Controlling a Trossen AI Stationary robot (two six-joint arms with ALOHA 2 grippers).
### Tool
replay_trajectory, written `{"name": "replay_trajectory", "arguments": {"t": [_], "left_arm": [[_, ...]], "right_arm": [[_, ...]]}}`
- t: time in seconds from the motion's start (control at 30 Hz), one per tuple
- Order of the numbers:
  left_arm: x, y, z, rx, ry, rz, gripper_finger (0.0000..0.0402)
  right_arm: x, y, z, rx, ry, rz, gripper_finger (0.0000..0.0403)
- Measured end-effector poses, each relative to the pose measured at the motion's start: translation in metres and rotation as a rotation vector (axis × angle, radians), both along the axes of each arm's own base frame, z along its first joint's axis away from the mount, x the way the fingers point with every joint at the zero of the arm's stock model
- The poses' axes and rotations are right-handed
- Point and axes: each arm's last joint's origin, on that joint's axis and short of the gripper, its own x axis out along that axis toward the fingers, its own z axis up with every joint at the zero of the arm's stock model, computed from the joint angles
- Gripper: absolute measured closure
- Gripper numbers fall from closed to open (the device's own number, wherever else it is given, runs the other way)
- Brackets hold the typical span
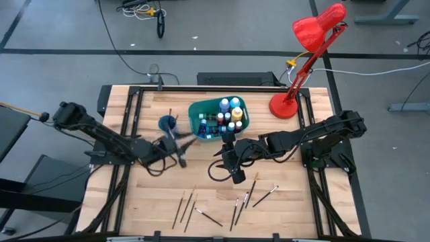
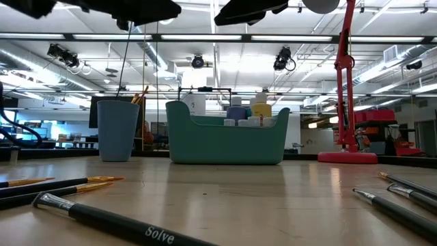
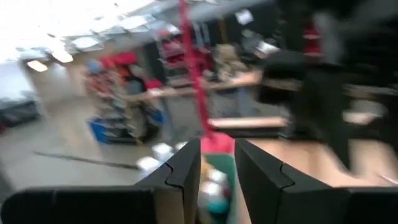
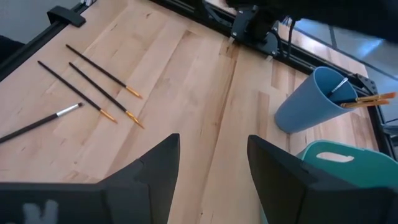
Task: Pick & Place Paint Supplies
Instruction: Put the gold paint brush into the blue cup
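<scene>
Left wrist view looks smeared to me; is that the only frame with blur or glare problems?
Left wrist view: motion blur throughout, only the left tool fairly crisp. High view: left arm smeared near the blue cup. Low view: bright ceiling lights, nearest brush soft. Right wrist view: sharp.

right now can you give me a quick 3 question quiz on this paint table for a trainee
1. True or false: the paint bottles stand inside the teal bin.
2. Which holds brushes already? A. the red lamp's base B. the blue cup C. the right claw
3. Fill in: the loose brushes lie on the bare ____ of the table, at the near edge in the high view.

Key:
1. True. Their pale caps show over the bin's rim in the low view as well.
2. B. Brush ends stick out of the cup in the right wrist view, while the right claw is open and empty over the table. The red lamp stands beside the bin.
3. wood
</scene>
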Motion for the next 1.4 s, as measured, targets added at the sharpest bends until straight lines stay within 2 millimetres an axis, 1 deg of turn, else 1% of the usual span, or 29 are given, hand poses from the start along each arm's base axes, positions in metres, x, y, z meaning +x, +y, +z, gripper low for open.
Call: {"name": "replay_trajectory", "arguments": {"t": [0.17, 0.33, 0.43, 0.5, 0.63, 0.73, 0.8, 0.87, 0.93, 1.07, 1.13, 1.23, 1.3, 1.4], "left_arm": [[0.0, -0.022, -0.008, -0.121, 0.095, -0.139, 0.0292], [-0.003, -0.032, -0.02, -0.224, 0.191, -0.324, 0.0292], [-0.003, -0.036, -0.023, -0.265, 0.21, -0.399, 0.0292], [-0.002, -0.037, -0.025, -0.258, 0.221, -0.414, 0.0292], [-0.002, -0.036, -0.024, -0.193, 0.238, -0.412, 0.0292], [-0.001, -0.034, -0.024, -0.154, 0.245, -0.406, 0.0292], [0.0, -0.033, -0.024, -0.122, 0.254, -0.402, 0.0292], [0.0, -0.032, -0.024, -0.097, 0.262, -0.399, 0.0292], [0.001, -0.031, -0.024, -0.083, 0.266, -0.397, 0.0292], [0.002, -0.028, -0.024, -0.083, 0.266, -0.388, 0.0292], [0.003, -0.027, -0.024, -0.083, 0.267, -0.382, 0.0292], [0.004, -0.024, -0.024, -0.069, 0.273, -0.371, 0.0292], [0.004, -0.024, -0.024, -0.061, 0.276, -0.369, 0.0292], [0.004, -0.024, -0.024, -0.061, 0.275, -0.37, 0.0292]], "right_arm": [[0.0, 0.0, 0.001, 0.001, -0.006, 0.0, 0.0211], [0.0, 0.0, 0.0, 0.012, 0.001, -0.004, 0.0211], [-0.002, 0.002, -0.002, 0.081, 0.036, 0.022, 0.0211], [-0.003, 0.005, -0.004, 0.16, 0.075, 0.083, 0.0211], [-0.008, 0.014, -0.005, 0.298, 0.15, 0.273, 0.0211], [-0.012, 0.022, -0.01, 0.304, 0.197, 0.386, 0.0211], [-0.018, 0.025, -0.023, 0.263, 0.234, 0.428, 0.0211], [-0.025, 0.025, -0.042, 0.236, 0.291, 0.435, 0.0211], [-0.034, 0.022, -0.059, 0.253, 0.365, 0.399, 0.0211], [-0.048, 0.013, -0.084, 0.324, 0.474, 0.293, 0.0211], [-0.053, 0.01, -0.095, 0.321, 0.494, 0.28, 0.0211], [-0.062, 0.008, -0.108, 0.286, 0.488, 0.325, 0.0211], [-0.071, 0.006, -0.116, 0.275, 0.491, 0.362, 0.0211], [-0.086, 0.003, -0.125, 0.311, 0.471, 0.412, 0.0211]]}}
